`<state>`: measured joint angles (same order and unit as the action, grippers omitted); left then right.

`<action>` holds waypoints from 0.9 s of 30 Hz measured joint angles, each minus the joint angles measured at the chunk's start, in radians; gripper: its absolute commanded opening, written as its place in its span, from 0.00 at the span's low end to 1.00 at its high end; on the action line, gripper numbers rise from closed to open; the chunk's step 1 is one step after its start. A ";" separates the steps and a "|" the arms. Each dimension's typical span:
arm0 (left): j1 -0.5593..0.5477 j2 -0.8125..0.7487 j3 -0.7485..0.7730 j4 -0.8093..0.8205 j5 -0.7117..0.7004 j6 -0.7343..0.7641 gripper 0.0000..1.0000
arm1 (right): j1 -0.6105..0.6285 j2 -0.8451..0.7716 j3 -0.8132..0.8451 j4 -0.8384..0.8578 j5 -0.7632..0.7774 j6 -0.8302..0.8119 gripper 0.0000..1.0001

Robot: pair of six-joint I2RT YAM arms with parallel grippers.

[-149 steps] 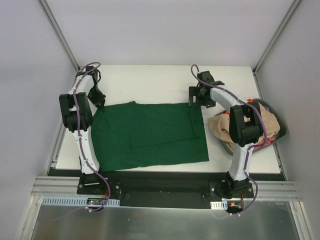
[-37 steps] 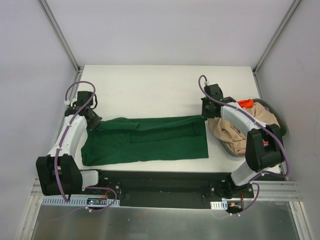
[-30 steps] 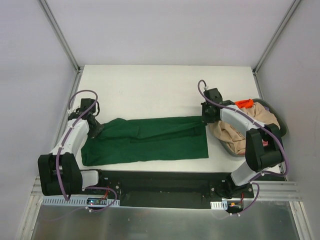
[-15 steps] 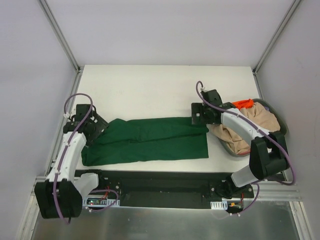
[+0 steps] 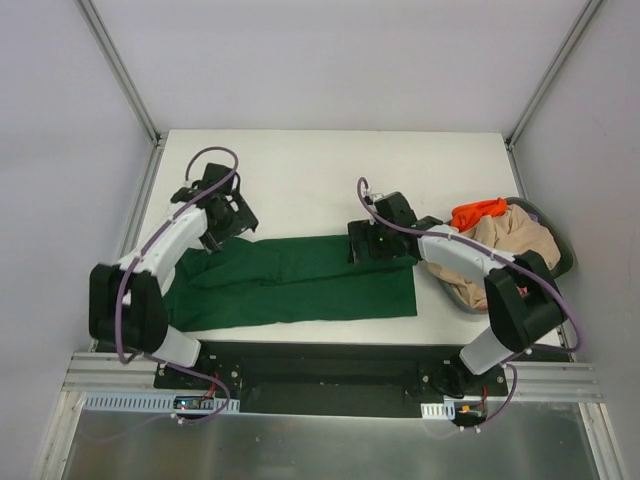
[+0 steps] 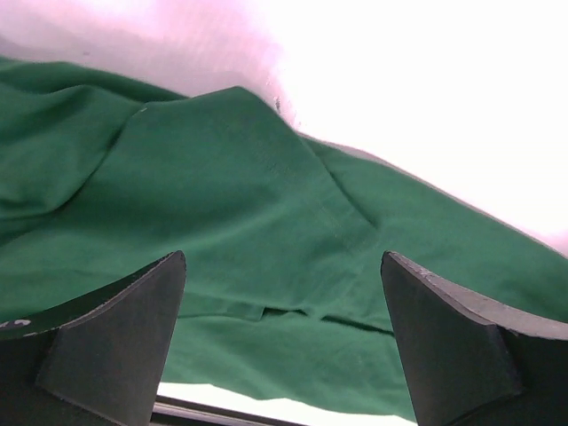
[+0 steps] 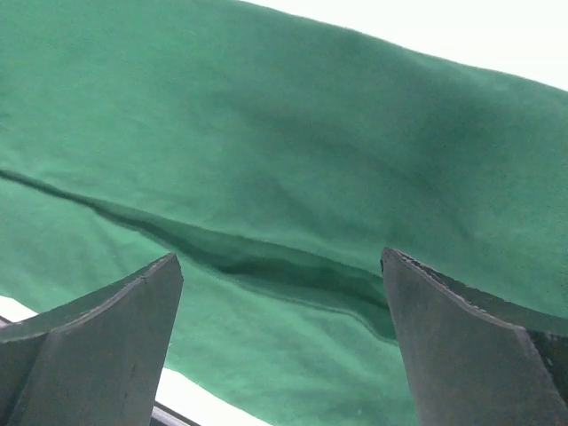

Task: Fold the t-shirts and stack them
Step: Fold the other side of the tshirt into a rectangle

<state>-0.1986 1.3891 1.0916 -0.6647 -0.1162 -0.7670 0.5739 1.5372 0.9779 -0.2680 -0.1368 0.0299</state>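
A dark green t-shirt (image 5: 300, 285) lies folded into a long band along the table's front, one layer lapped over the other. My left gripper (image 5: 235, 222) hovers open above its far left part, nothing between the fingers; the left wrist view shows the gripper (image 6: 282, 262) over the green cloth (image 6: 222, 177). Just above the shirt's far right edge my right gripper (image 5: 362, 243) is open and empty too, and in its wrist view this gripper (image 7: 277, 257) looks down on a fold line in the cloth (image 7: 266, 133). A beige t-shirt (image 5: 500, 250) and an orange one (image 5: 478, 211) lie in the basket.
The dark round basket (image 5: 562, 252) stands at the table's right edge, behind my right forearm. Bare white table (image 5: 320, 170) stretches behind the green shirt. Grey walls and metal posts close the sides and back.
Both grippers have opened and let go of the green shirt's far edge. The left one rose and moved right and back; the right one moved left along the edge.
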 measured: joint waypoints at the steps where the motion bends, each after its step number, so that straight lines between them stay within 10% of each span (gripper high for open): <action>1: -0.007 0.048 0.019 0.000 -0.001 0.001 0.87 | 0.000 0.023 -0.002 0.006 -0.001 0.003 0.96; 13: -0.018 0.377 0.124 -0.037 -0.071 0.000 0.72 | -0.002 0.110 -0.042 0.045 0.055 0.026 0.96; 27: -0.018 0.438 0.174 -0.080 -0.104 -0.015 0.11 | -0.024 0.105 -0.058 0.089 0.072 0.050 0.96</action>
<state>-0.2165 1.8275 1.2655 -0.7452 -0.2199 -0.7822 0.5503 1.6424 0.9199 -0.1787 -0.0643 0.0799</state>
